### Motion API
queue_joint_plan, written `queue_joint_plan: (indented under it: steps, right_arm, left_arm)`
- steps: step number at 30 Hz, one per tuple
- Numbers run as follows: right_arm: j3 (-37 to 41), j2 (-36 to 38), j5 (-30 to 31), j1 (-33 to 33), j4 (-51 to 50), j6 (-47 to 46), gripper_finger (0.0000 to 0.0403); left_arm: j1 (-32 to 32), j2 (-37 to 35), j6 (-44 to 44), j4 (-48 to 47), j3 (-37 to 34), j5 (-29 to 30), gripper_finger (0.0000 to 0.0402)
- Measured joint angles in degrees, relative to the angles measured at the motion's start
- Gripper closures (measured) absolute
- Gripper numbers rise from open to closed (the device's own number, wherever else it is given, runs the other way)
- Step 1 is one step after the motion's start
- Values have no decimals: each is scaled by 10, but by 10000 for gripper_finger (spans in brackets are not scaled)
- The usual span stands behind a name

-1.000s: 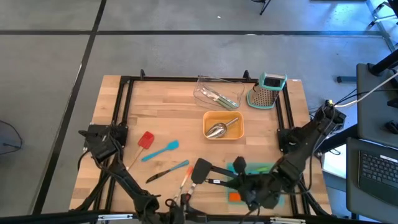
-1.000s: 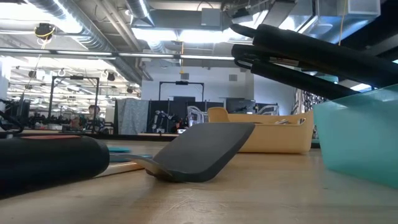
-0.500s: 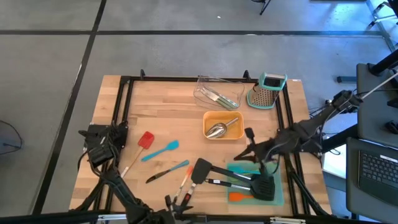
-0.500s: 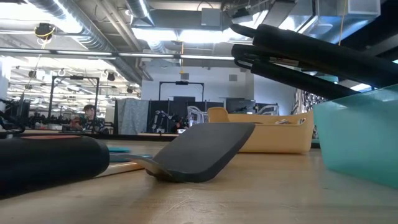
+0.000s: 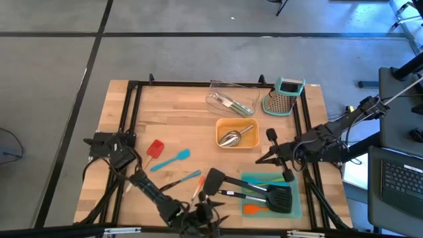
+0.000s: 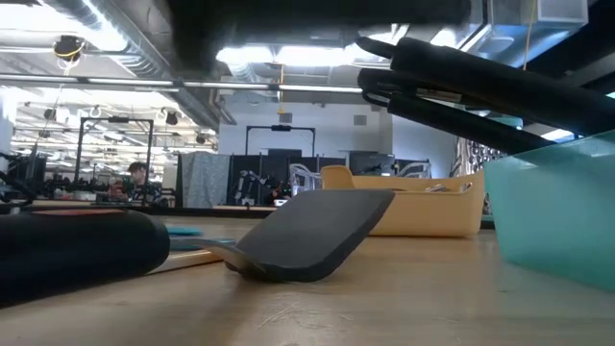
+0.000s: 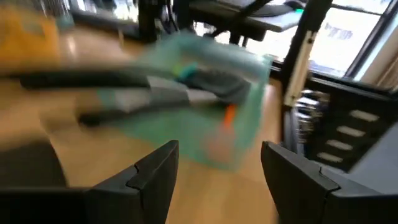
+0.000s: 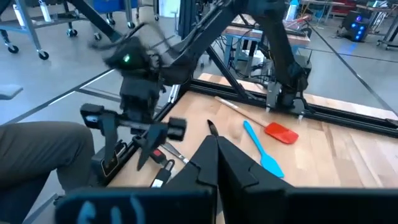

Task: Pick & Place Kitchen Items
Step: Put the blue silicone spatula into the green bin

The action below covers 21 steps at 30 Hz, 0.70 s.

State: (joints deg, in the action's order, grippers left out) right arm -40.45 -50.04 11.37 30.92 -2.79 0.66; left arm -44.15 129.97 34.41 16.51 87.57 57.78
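From above, your left pincer (image 5: 198, 213) hovered at the counter's (image 5: 192, 122) near edge, by the orange-handled utensil (image 5: 196, 192) and the black spatula (image 5: 215, 180), fingers apart and holding nothing. Your right pincer (image 5: 289, 176) hung high above the far end of the teal tray (image 5: 296, 206), fingers together and empty. I judged one item just delivered and the next pick in hand: you needed to lower the left pincer over one handle and close on that alone, since the handles lay crowded there. Two black slotted spatulas (image 5: 274, 196) and an orange tool (image 5: 250, 209) lay in the teal tray; a steel scoop (image 5: 230, 138) sat in the orange tray (image 5: 252, 140); the red spatula (image 5: 154, 149), teal spatula (image 5: 172, 159) and a dark knife (image 5: 169, 186) lay loose on the wood.

At counter level, the black spatula's blade (image 6: 312, 235) rested curled on the counter, with the teal tray wall (image 6: 553, 216) beside it and dark handles jutting over its rim.

Your left wrist showed blurred open fingers (image 7: 152, 174) facing the teal tray (image 7: 242, 99) and the handles sticking out of it.

Your right wrist showed closed fingers (image 8: 214, 158), and beyond them the red spatula (image 8: 281, 132) and teal spatula (image 8: 261, 149).
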Motion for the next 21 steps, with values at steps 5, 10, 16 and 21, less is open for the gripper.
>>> queue_joint_plan:
  steps: [5, 10, 16, 21]
  right_arm:
    - [0, 0, 0, 0, 1, -1, 403]
    - [-2, 1, 0, 0, 1, -13, 403]
    - [-2, 3, 0, 0, -8, 0, 403]
    - [-2, 3, 63, -7, -16, 49, 403]
  left_arm:
    - [-3, -73, -122, -40, 1, 37, 178]
    - [-27, -128, -55, -258, -2, 112, 193]
    - [-46, -194, 257, -505, -107, 175, 241]
    - [-54, -268, 389, -511, -248, 245, 269]
